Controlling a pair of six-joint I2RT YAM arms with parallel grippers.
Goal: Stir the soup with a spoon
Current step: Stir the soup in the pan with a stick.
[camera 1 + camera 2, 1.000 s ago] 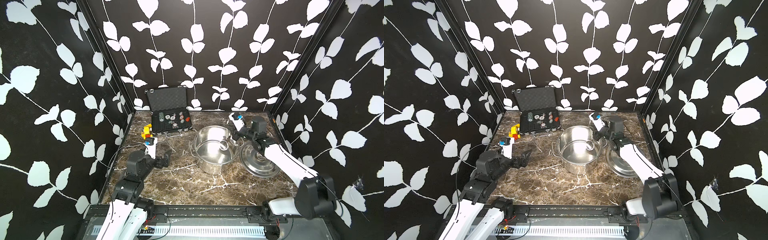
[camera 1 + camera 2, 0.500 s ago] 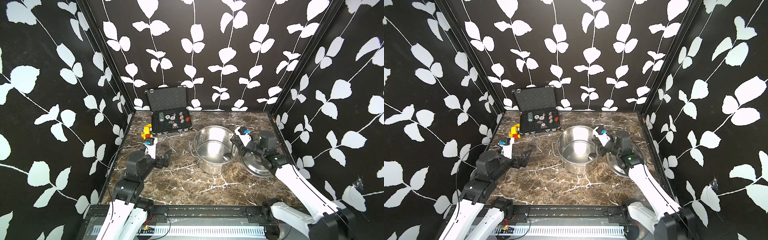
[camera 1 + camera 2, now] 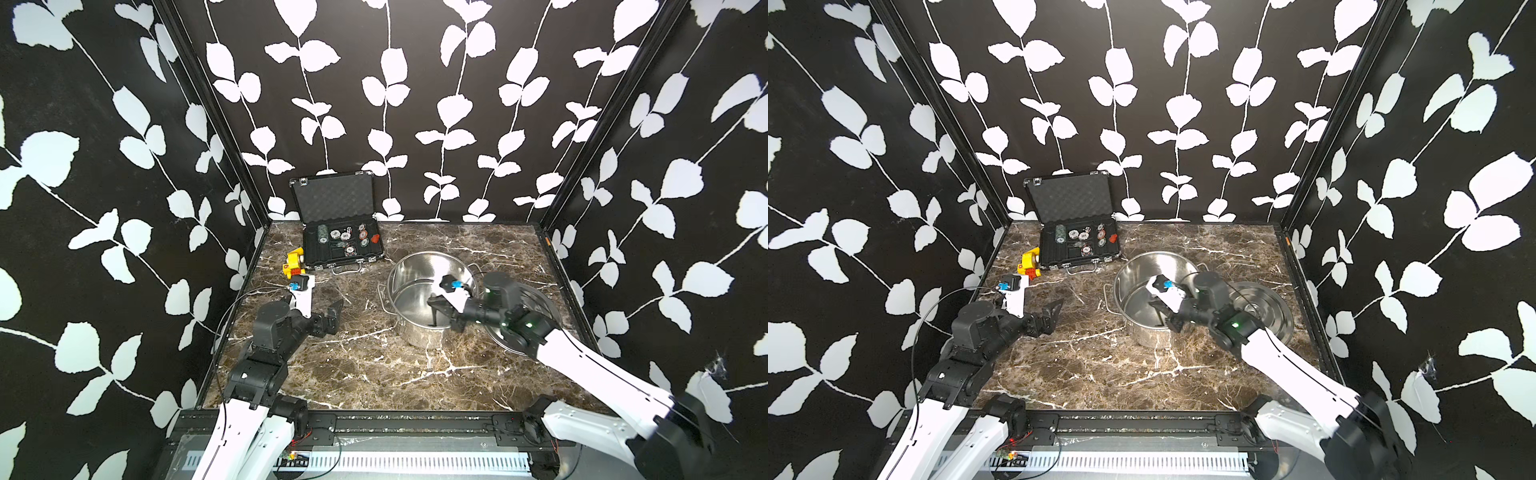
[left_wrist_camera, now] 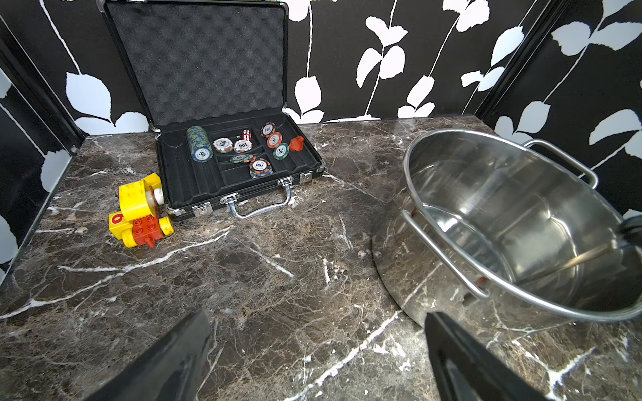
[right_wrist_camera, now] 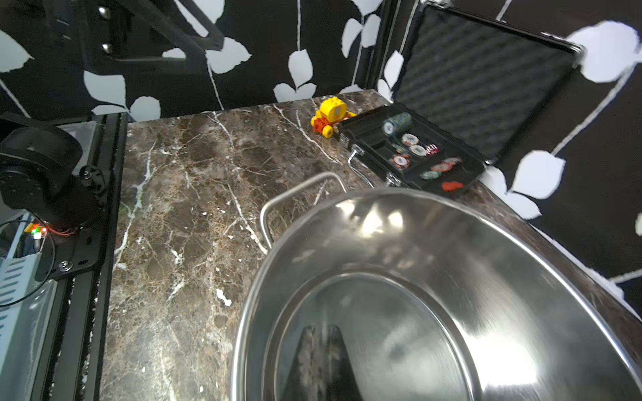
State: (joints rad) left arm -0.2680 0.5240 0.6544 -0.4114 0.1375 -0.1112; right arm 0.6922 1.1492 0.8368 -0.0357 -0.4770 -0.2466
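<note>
Hanging over the one pot [image 3: 415, 338], right fingers [image 3: 437, 307] press together; left fingers [image 3: 335, 309] gape; one lid [image 3: 545, 302] alongside.

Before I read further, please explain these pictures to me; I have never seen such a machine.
Two robot arms work at a marble table. Two pictures look down from one camera head above; the other two come from a camera on each wrist. On the table stand a steel pot, its lid beside it, an open case of poker chips and a yellow toy. The left tool is open and empty. The right tool is shut, inside the pot. A thin rod there, seen from the left wrist, is probably the spoon; whether it is gripped I cannot tell.
</note>
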